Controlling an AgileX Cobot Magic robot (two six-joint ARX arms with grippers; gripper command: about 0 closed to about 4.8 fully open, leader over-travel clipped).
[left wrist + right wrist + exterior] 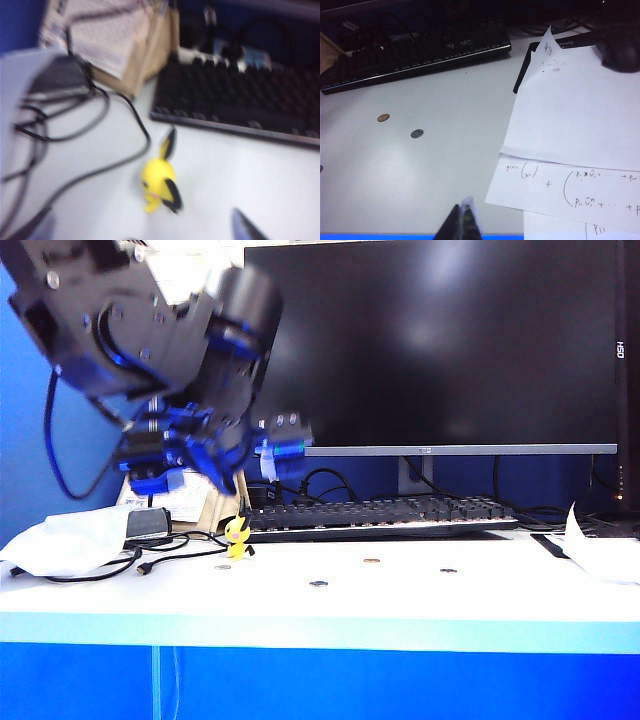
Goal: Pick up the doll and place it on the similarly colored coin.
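Plastic-looking tiny yellow doll with black-tipped ears (160, 186) seems light, rigid, easily toppled; body sides suit grasping. Left gripper (225, 455) hovers above, jaws spread; right gripper (461, 222) pinched together, near papers.

Black keyboard (375, 513) (below monitor (430, 345)), cables (75, 125), handwritten papers (575, 130)

Handwritten maths — "g(x)=", plus signs — on the paper sheet (560, 185); the rest is illegible.
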